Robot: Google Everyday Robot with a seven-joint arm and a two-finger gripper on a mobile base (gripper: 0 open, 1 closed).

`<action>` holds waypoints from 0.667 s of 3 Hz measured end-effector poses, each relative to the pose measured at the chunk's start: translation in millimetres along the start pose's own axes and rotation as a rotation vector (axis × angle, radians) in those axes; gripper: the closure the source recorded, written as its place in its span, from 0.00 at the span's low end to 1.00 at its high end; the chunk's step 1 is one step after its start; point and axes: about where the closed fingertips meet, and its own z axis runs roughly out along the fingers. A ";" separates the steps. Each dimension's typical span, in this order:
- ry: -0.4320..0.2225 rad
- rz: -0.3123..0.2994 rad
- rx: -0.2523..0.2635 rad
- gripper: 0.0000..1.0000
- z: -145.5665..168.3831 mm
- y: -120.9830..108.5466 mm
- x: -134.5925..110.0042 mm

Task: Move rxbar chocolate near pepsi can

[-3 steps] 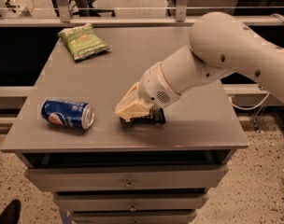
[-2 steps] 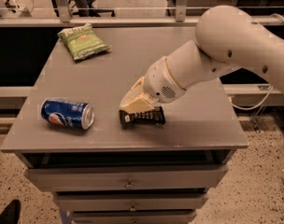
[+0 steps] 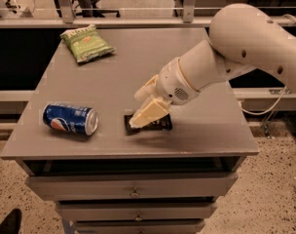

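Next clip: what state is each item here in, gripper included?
Soda can: lying on its side on the table, front left, silver top facing the bar.
Chocolate bar: flat on the table, right of the can and apart from it, partly hidden by the gripper.
Gripper: low over the bar.
Chip bag: lying flat, far left corner.
Top drawer: shut.

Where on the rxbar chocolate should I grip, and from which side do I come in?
Grip the rxbar chocolate across its narrow width, near the middle, coming straight down. It lies flat on the table, likely too thin for a side approach, long edges running left-right in view. The gripper hangs over its left part; the pepsi can lies apart, further left.
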 end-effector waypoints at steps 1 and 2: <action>0.015 0.013 -0.012 0.00 2.1 -0.4 6.9; 0.039 0.020 -0.021 0.00 6.9 -4.4 22.9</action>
